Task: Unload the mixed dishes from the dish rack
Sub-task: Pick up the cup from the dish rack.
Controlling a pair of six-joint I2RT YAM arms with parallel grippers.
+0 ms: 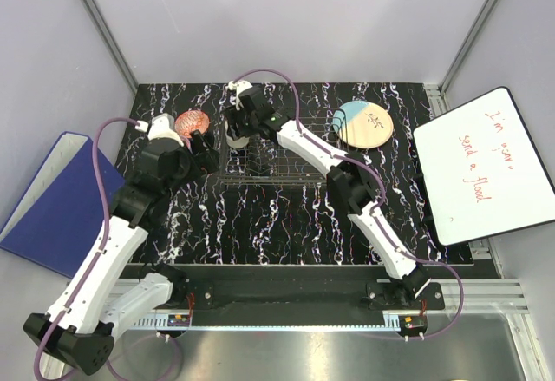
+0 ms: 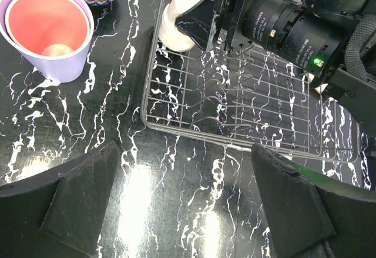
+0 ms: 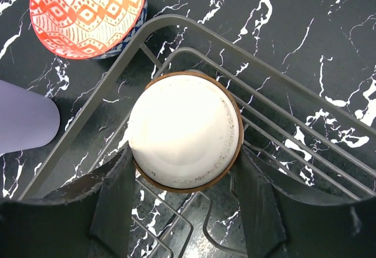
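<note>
The wire dish rack (image 1: 286, 151) lies mid-table; it also shows in the left wrist view (image 2: 235, 111) and the right wrist view (image 3: 282, 123). A whitish cup (image 3: 183, 129) stands upside down in its far left corner (image 2: 176, 20). My right gripper (image 3: 185, 159) is shut on the cup, one finger against each side (image 1: 238, 131). My left gripper (image 2: 188, 211) is open and empty over the table just left of the rack (image 1: 206, 151). A lavender cup (image 2: 64, 64) with a salmon-pink cup (image 2: 44, 26) nested inside stands on the table. The red-orange bowl (image 1: 192, 123) sits beside it (image 3: 88, 11). The light-blue-and-cream plate (image 1: 364, 125) lies at the rack's right end.
A blue binder (image 1: 52, 199) lies off the table's left edge. A whiteboard with red writing (image 1: 486, 164) lies at the right edge. The right arm (image 1: 312, 151) stretches over the rack.
</note>
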